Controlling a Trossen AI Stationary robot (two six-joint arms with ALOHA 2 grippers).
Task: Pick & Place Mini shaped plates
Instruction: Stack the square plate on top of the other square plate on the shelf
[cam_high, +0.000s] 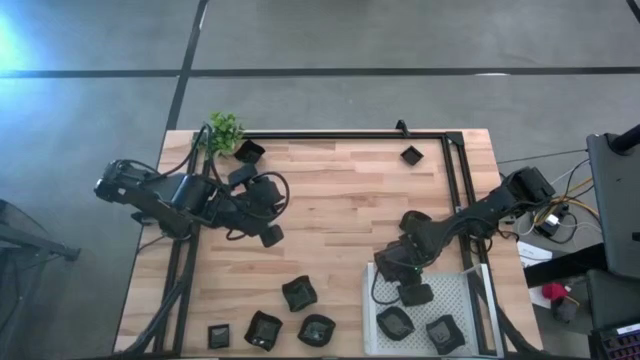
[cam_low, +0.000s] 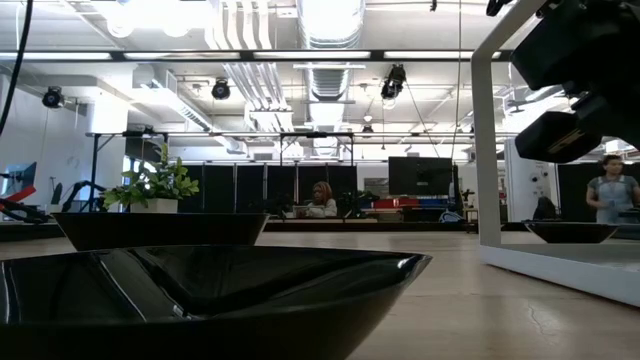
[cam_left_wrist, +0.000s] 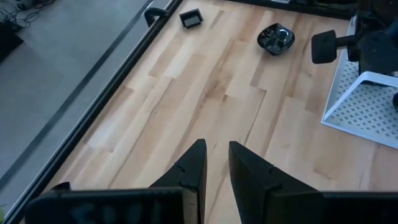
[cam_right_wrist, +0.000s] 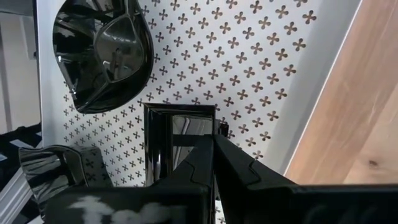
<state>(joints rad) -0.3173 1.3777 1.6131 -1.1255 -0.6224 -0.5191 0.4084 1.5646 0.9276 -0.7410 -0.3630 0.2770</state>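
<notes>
The mini shaped plates are small glossy black dishes. Several lie near the table's near edge, such as one wavy plate (cam_high: 299, 293). A square one sits at the far side. Two plates (cam_high: 395, 322) (cam_high: 445, 333) rest in the white perforated tray (cam_high: 470, 290). My right gripper (cam_right_wrist: 214, 155) is over the tray, shut on a square plate (cam_right_wrist: 177, 140); a wavy plate (cam_right_wrist: 102, 53) lies just beyond it. My left gripper (cam_left_wrist: 217, 163) hovers over bare wood at the left, fingers slightly open and holding nothing. My right gripper pinches the square plate by one raised side rim (cam_right_wrist: 213, 127) between its two fingers, coming from above and slanting down. The plate stays level over the perforated tray (cam_right_wrist: 249, 68); whether its base rests on the tray or hangs just above it, I cannot tell.
A small green plant (cam_high: 225, 130) stands at the far left corner. A black frame rail (cam_high: 340, 134) runs along the far edge and down the right side. Another rounded plate (cam_left_wrist: 276, 38) lies on the wood near the right arm. Bare wood (cam_high: 340, 210) spans the table's middle.
</notes>
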